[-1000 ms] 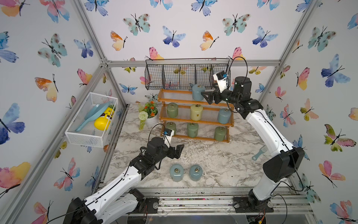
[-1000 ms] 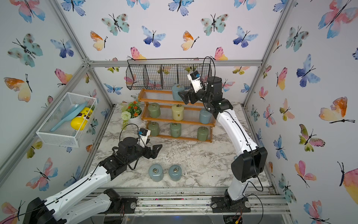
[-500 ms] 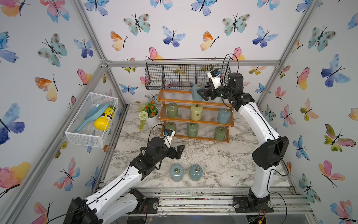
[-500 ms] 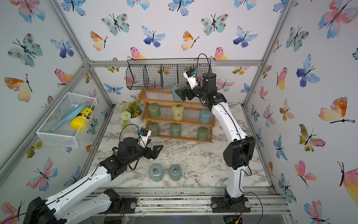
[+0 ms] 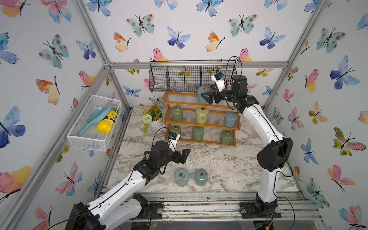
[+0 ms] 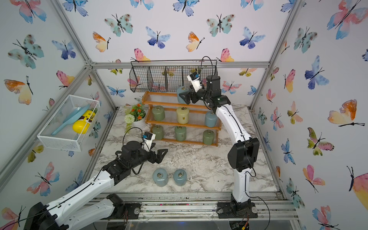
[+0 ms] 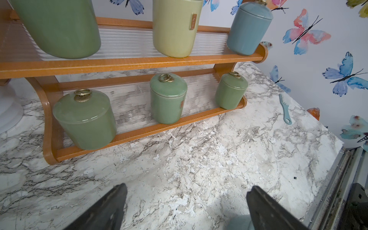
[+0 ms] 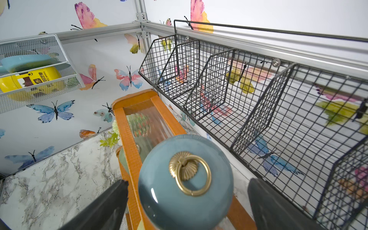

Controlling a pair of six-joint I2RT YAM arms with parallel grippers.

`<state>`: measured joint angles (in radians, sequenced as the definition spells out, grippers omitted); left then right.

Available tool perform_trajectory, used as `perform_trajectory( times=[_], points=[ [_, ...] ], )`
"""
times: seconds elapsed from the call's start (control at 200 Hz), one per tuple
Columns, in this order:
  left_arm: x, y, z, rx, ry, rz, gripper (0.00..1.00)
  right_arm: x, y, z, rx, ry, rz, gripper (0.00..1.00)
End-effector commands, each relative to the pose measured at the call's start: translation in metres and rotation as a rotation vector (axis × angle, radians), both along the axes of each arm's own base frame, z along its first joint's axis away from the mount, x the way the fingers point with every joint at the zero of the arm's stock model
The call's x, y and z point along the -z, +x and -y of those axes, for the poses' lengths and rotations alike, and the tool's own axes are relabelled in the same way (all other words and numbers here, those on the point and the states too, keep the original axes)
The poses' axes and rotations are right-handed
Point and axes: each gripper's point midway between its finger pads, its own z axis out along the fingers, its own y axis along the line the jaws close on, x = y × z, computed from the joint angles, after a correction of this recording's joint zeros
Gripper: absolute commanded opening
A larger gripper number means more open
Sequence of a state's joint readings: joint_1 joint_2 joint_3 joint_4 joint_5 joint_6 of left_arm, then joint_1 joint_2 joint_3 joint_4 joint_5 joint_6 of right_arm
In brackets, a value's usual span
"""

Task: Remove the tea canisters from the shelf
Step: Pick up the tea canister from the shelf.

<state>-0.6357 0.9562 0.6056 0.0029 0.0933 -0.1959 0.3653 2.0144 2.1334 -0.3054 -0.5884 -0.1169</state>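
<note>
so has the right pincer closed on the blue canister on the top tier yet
No, the right pincer stands wide open around the blue canister, with a gap showing on each side in the right wrist view.

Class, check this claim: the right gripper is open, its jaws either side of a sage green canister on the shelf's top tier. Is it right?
One error: the canister is pale blue, not sage green, as the right wrist view shows. The right gripper is open, its jaws either side of it on the top tier of the shelf.
</note>
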Motion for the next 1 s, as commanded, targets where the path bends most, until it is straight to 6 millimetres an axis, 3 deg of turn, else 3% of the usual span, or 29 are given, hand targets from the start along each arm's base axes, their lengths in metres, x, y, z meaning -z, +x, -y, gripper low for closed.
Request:
perform_trajectory(
  times=[0.0, 0.425, 0.996],
  points=[
    [-0.006, -0.001, -0.001, 0.001, -0.028, 0.015, 0.98, 0.002, 0.006, -0.005, -0.024, 0.016, 0.005, 1.0],
    [-0.005, -0.002, -0.002, -0.002, -0.026, 0.014, 0.98, 0.01, 0.021, -0.013, -0.035, 0.05, -0.009, 1.0],
    [-0.003, -0.003, -0.004, -0.008, -0.026, 0.01, 0.98, 0.012, 0.026, -0.024, -0.086, 0.115, -0.02, 1.0]
  ],
)
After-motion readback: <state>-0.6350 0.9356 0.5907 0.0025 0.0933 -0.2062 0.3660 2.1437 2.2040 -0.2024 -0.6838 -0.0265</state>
